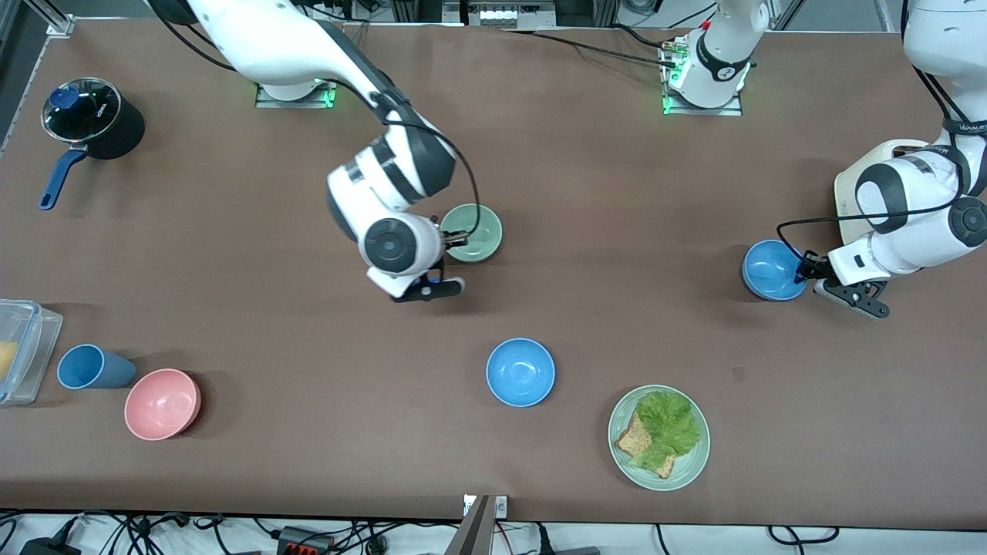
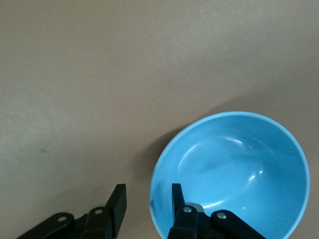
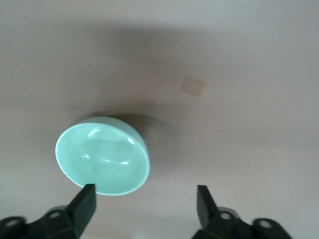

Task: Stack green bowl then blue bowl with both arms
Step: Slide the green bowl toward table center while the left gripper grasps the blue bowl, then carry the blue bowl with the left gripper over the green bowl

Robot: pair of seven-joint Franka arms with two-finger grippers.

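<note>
The green bowl sits mid-table, upright and empty. My right gripper hangs open at its rim on the side toward the right arm's end. In the right wrist view the green bowl lies beside one finger, outside the open jaws of the gripper. One blue bowl sits toward the left arm's end. My left gripper is open astride its rim. In the left wrist view one finger is inside the bowl and the other outside, gripper unclosed. A second blue bowl sits nearer the front camera.
A green plate with lettuce and bread lies near the front edge. A pink bowl, a blue cup and a clear container are at the right arm's end. A lidded black pot stands farther back. A white object lies under the left arm.
</note>
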